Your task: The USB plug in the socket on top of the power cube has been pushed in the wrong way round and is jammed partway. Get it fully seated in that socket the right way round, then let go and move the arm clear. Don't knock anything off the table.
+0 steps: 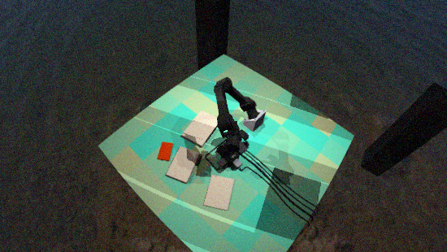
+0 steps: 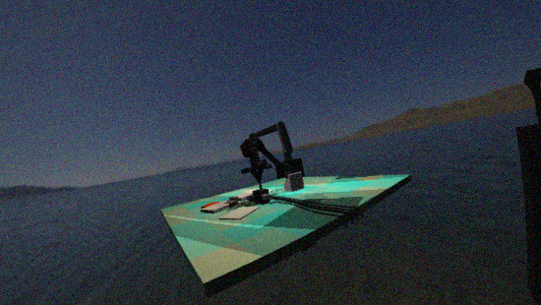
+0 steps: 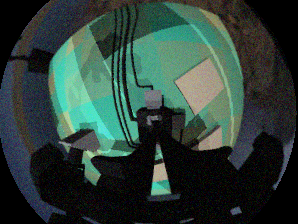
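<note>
The power cube (image 2: 262, 198) (image 3: 145, 131) is a small dark block on the patterned table. It lies under the arm and is mostly hidden in the top view. A light grey block (image 1: 236, 163) (image 3: 153, 98) sticks out at one side of it. My gripper (image 2: 261, 186) (image 3: 157, 132) points down with its fingertips at the top of the cube. It is shut on the USB plug, which is mostly hidden by the dark fingertips. A small pale mark (image 3: 154, 119) shows on the cube's top beside the tips. How deep the plug sits and which way round it is cannot be told.
Several black cables (image 1: 280, 184) (image 3: 117, 65) run from the cube to the table edge. Pale flat slabs (image 1: 219, 193) (image 2: 239, 213) (image 3: 202, 85) and a red block (image 1: 165, 151) (image 2: 210, 204) lie nearby. A grey wedge-like object (image 1: 254, 121) (image 2: 294, 181) (image 3: 84, 140) stands farther back.
</note>
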Motion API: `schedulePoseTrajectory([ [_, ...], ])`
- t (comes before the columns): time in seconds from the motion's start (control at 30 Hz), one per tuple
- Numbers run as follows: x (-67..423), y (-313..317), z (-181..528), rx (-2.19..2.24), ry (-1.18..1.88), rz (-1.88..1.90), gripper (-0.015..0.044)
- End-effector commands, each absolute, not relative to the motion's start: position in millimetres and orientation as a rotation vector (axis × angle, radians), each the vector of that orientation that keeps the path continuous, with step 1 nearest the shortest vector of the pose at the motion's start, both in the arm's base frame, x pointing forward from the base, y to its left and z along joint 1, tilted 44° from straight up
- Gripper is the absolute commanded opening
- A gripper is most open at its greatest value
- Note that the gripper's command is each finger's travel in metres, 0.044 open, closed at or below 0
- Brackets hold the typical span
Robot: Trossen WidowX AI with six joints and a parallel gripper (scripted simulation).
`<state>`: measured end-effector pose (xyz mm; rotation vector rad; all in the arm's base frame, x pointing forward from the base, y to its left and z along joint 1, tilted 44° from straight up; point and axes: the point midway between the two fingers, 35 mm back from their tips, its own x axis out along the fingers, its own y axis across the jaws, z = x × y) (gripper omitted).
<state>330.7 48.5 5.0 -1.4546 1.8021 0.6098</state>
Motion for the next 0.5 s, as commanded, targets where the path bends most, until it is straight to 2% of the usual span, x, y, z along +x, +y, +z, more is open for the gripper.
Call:
schedulePoseTrajectory([
  [0.0,330.0,47.9,4.2,-1.45,1.801,0.618,0.0],
  [0.47,329.8,46.7,3.0,-1.45,1.8,0.618,0.0],
])
